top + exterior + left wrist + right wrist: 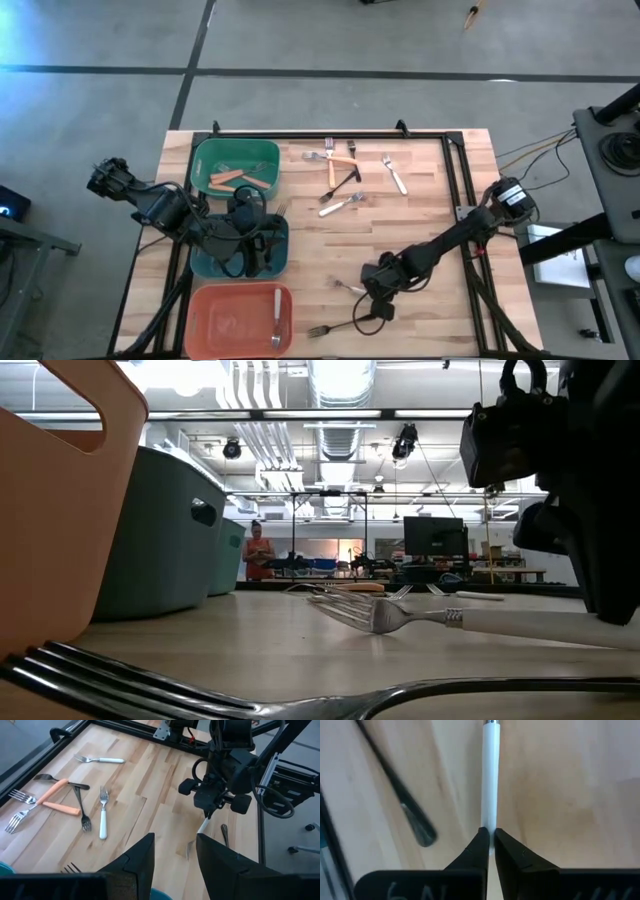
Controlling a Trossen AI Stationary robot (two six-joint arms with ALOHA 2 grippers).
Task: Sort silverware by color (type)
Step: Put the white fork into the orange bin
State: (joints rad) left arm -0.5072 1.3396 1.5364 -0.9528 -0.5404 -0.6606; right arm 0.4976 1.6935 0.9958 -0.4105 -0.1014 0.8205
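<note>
Wooden tabletop (560, 795), my right claw (491, 840) clamped on white-handled fork (490, 775), handle running straight away from my fingers.

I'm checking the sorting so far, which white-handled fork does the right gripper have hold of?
The white-handled fork lying near the table's front, apart from the cluster at the back. The right gripper is shut on its handle end, with a black fork beside it.

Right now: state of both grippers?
Left gripper: open, empty, over the teal bin.
Right gripper: shut on the white-handled fork.
</note>
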